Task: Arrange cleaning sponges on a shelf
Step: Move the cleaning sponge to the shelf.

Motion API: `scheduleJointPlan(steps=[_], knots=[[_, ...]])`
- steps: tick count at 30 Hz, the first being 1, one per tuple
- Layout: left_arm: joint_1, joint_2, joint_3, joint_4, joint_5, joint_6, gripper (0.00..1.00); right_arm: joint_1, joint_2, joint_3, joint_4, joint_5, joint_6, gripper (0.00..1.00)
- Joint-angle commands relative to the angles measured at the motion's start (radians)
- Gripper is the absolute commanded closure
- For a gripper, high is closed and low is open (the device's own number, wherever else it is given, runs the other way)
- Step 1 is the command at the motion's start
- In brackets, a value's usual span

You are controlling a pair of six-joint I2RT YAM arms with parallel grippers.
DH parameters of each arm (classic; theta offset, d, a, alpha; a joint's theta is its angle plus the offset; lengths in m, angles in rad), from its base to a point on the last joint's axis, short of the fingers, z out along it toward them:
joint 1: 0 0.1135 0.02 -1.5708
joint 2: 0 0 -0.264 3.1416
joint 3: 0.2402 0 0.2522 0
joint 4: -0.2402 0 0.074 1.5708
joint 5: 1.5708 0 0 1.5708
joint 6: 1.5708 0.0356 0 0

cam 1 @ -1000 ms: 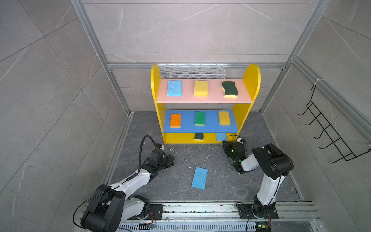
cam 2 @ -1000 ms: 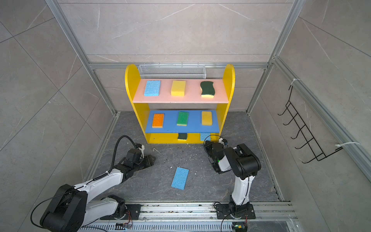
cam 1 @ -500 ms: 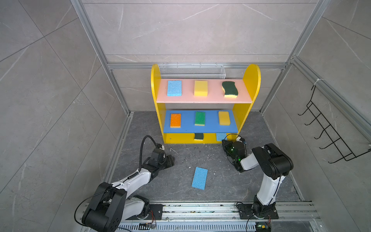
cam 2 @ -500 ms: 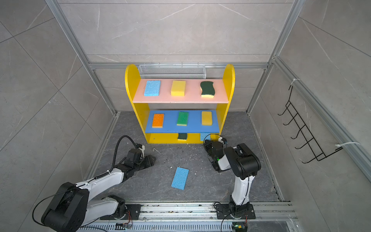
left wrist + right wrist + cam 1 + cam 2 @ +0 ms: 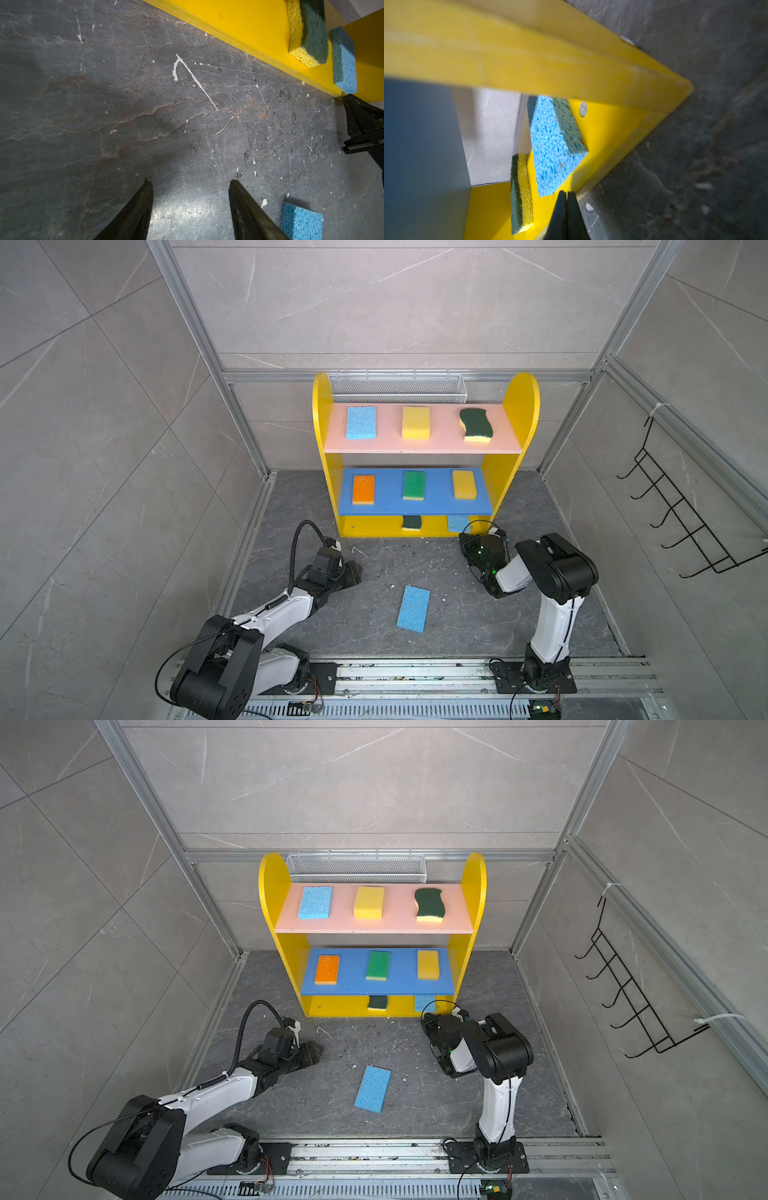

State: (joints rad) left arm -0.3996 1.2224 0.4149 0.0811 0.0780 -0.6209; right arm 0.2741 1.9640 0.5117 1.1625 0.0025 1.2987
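One sponge to go, basically: the loose light blue sponge [image 5: 413, 608] lies flat on the floor [image 5: 374, 630], well out in front of the shelf [image 5: 519, 406], and it hasn't budged over the last second. Nothing else has either, really. A bit closer to the shelf, the left gripper [image 5: 190, 182] has only crept a touch. Its jaws sit roughly half apart with bare floor between them, so it's carrying nothing. Right at the shelf's front edge, the right gripper [image 5: 566, 192] stays parked with its tips pressed together, empty, just off the near corner of the shelved blue sponge [image 5: 554, 145]. Can't tell if it's actually touching. That one sits at the right end of the yellow base [image 5: 374, 527], beside a wavy green sponge [image 5: 411, 522], so I'd say that drop is finished or getting a last nudge. On the blue middle board [image 5: 436, 495] are the orange sponge [image 5: 363, 488], bright green sponge [image 5: 414, 485] and plain yellow sponge [image 5: 464, 484]. On the pink upper board [image 5: 440, 437], furthest back, are the top blue sponge [image 5: 361, 422], top yellow sponge [image 5: 415, 422] and top wavy sponge [image 5: 476, 425]. Eight shelved, then. My guess is the base's left end is waiting for the floor one, and the left arm looks handier for it.
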Motion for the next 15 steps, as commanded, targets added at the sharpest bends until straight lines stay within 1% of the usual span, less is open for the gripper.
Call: scheduleJointPlan(steps=[1,6,15], knots=[[-0.003,0.006,0.036,0.030,-0.010,-0.011,0.38,-0.002,0.011,-0.007,0.040,-0.004,0.016,1.00],[-0.004,0.021,0.035,0.039,-0.009,-0.016,0.38,-0.005,-0.012,-0.003,0.005,0.001,0.005,1.00],[-0.007,0.022,0.030,0.042,-0.012,-0.016,0.38,-0.007,0.045,-0.001,0.057,0.004,0.026,1.00]])
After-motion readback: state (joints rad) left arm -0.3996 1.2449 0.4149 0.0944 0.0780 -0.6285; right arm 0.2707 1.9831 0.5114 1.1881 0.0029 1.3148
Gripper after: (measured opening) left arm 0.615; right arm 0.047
